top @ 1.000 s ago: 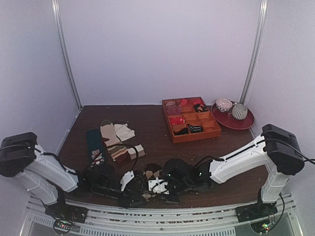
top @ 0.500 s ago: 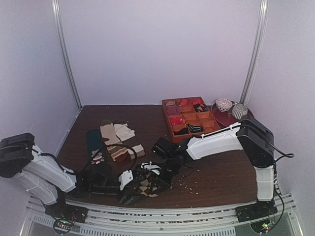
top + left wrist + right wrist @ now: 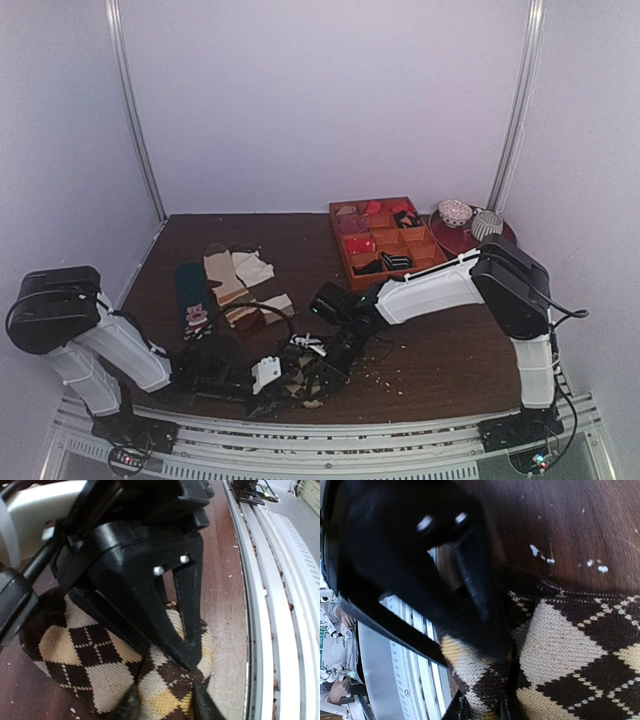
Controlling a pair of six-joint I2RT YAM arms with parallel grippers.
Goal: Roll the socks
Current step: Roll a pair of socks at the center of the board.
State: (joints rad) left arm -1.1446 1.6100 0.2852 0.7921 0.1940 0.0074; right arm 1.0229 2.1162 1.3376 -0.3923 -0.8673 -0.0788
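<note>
While working the socks at the near edge of the table, holding both claws nose to nose over one bundle. Pinching argyle fabric tight in right claw. Straddling same fabric with left claw; unable to tell whether clamping. Judging roll as partway: bunching into a rounded hump, not yet lying tight or tucked. Remaining: finishing the roll, folding cuff over.

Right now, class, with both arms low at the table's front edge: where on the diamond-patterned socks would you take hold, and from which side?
Probably the raised, bunched fold of the socks, coming in low from the left. The right gripper pinches the opposite side, and the rest lies flat on the table, giving fingers little to bite.
</note>
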